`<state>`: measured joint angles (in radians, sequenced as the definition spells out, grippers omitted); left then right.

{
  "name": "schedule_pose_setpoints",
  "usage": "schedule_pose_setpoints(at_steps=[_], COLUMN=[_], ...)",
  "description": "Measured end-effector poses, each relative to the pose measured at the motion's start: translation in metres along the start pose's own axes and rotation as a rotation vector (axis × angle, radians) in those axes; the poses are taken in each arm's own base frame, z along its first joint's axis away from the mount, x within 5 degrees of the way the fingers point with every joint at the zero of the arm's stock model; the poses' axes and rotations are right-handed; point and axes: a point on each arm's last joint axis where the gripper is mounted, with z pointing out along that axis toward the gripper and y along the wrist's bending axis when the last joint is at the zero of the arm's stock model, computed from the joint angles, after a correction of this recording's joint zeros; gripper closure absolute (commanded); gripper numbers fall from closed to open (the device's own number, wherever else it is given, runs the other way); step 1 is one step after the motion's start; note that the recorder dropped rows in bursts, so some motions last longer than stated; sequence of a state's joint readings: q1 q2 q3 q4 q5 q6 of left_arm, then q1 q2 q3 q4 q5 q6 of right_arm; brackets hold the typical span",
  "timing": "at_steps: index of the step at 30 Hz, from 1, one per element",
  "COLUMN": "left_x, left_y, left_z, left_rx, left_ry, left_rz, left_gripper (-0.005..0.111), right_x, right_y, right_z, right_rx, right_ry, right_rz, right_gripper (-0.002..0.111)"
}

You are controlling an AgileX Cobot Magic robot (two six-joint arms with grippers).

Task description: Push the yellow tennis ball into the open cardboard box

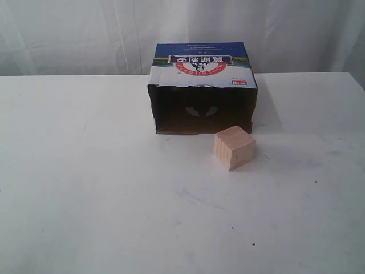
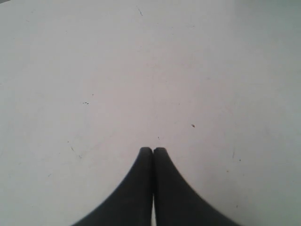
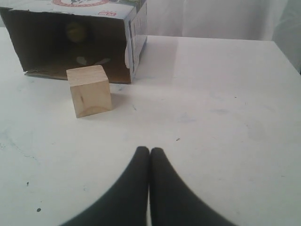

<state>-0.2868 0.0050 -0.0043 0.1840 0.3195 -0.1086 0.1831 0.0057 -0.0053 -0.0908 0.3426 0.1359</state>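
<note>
The yellow tennis ball [image 3: 76, 31] lies deep inside the open cardboard box [image 1: 202, 68] (only dimly seen). A wooden cube [image 1: 234, 147] stands just beside the opening on the white surface [image 1: 85, 188]. The left pincer [image 2: 153, 149] and the right pincer [image 3: 149, 149] are pressed together, holding nothing.

I see big Chinese characters above a red emblem [image 1: 201, 64] on the blue-and-white top of the open cardboard box [image 1: 239, 71]. They are upside down to me. The small letters are too tiny to read.

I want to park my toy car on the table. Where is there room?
Bare table lies left of the cardboard box, right of the wooden cube, and all across the near side. It's crowded where the cube sits by the box's mouth.
</note>
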Motion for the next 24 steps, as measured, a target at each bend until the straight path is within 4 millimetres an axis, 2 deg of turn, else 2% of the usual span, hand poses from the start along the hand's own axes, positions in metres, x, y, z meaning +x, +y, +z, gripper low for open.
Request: schedule_pose_setpoints(at_steps=[9,17,24], left_x=[0.0,0.0,0.0], left_y=[0.0,0.0,0.0], left_z=[0.0,0.0,0.0], left_rx=[0.0,0.0,0.0], left_ry=[0.0,0.0,0.0], left_rz=[0.0,0.0,0.0], left_gripper=[0.107,0.107,0.107], right_x=[0.0,-0.0014,-0.0019], right_y=[0.0,0.0003,0.0004], right_z=[0.0,0.0,0.0], right_rx=[0.0,-0.002,-0.003], right_ry=[0.0,-0.016,-0.021], right_rz=[0.0,-0.112,-0.141], right_gripper=[0.108,0.108,0.108])
